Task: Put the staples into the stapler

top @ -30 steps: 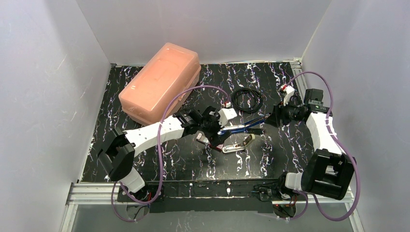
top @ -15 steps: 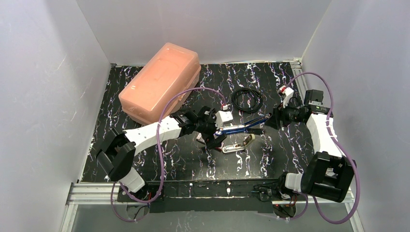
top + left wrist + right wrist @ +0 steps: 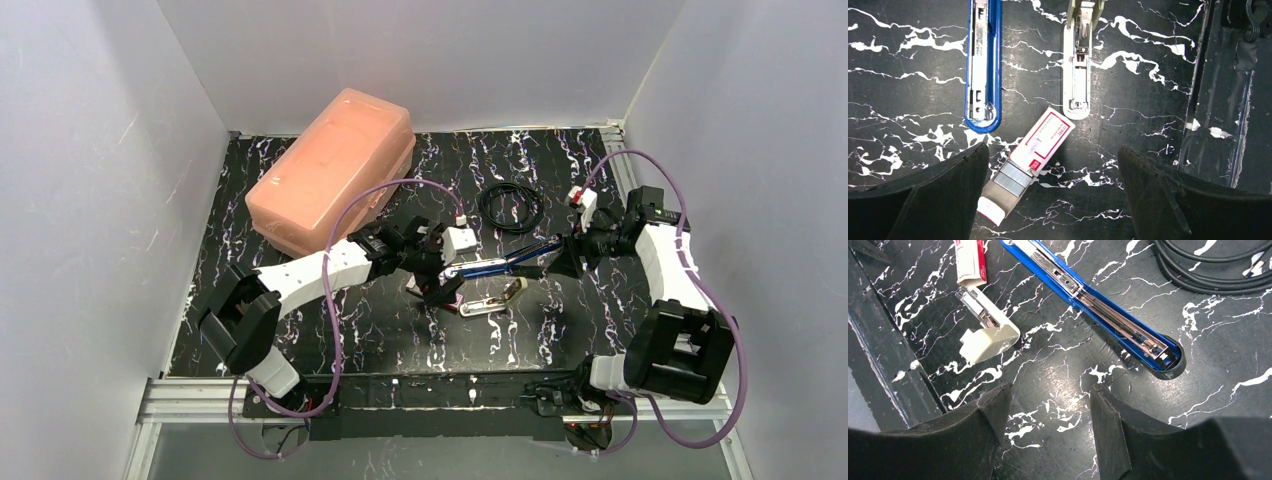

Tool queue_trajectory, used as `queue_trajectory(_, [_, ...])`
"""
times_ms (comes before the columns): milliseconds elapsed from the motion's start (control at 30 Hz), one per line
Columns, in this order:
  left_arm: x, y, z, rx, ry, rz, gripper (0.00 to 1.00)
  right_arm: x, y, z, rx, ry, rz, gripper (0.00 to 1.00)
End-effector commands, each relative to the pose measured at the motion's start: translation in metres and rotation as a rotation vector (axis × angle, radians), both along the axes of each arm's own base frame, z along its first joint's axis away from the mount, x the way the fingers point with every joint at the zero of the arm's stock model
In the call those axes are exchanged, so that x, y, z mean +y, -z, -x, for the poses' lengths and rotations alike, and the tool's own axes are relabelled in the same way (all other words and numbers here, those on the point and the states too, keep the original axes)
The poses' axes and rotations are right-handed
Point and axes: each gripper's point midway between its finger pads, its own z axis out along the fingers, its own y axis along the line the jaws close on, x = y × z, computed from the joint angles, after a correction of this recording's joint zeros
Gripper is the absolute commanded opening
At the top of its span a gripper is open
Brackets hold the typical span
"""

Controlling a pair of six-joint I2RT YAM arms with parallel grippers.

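- Now the left gripper [image 3: 1052,156] hangs wide open over the staples [image 3: 1042,141], which lie beside the unfolded stapler's [image 3: 982,60] left end, likely to pinch them.
- Right gripper [image 3: 1049,394], partly open and empty, hovers at the right end, perhaps to steady it.

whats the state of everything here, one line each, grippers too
staples box: grey tray slid partly out, staples showing
blue stapler: lying open, metal channel facing up
cream stapler: lying with its metal inside facing up
pink case: lid shut
black cable: coiled
left gripper: open, above the staples box
right gripper: open, holding nothing
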Motion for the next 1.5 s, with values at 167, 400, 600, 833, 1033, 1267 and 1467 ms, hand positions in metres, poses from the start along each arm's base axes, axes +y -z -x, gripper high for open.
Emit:
queue_trajectory(167, [-0.003,-0.011,0.006,0.022,0.036,0.069,0.97,0.005,-0.018,0.009,-0.054,-0.078,-0.016,0.67])
queue_trajectory(400, [0.002,-0.012,0.010,-0.001,0.038,0.101,0.98,0.007,-0.022,0.020,-0.085,-0.094,-0.003,0.69])
queue_trajectory(600, [0.002,-0.013,0.007,0.003,0.059,0.084,0.97,0.004,-0.021,0.024,-0.064,-0.110,0.024,0.70])
queue_trajectory(833, [0.002,-0.021,0.001,-0.017,0.069,0.074,0.98,-0.007,-0.028,0.023,-0.049,-0.108,0.100,0.70])
queue_trajectory(1033, [0.006,-0.012,0.004,-0.028,0.087,0.058,0.98,-0.012,-0.030,0.028,-0.055,-0.103,0.138,0.70])
queue_trajectory(1267, [0.010,-0.013,0.005,-0.046,0.109,0.049,0.98,-0.016,-0.036,0.024,-0.067,-0.087,0.162,0.71])
queue_trajectory(1467, [0.014,-0.009,0.005,-0.051,0.116,0.037,0.98,-0.014,-0.034,0.025,-0.050,-0.083,0.150,0.71])
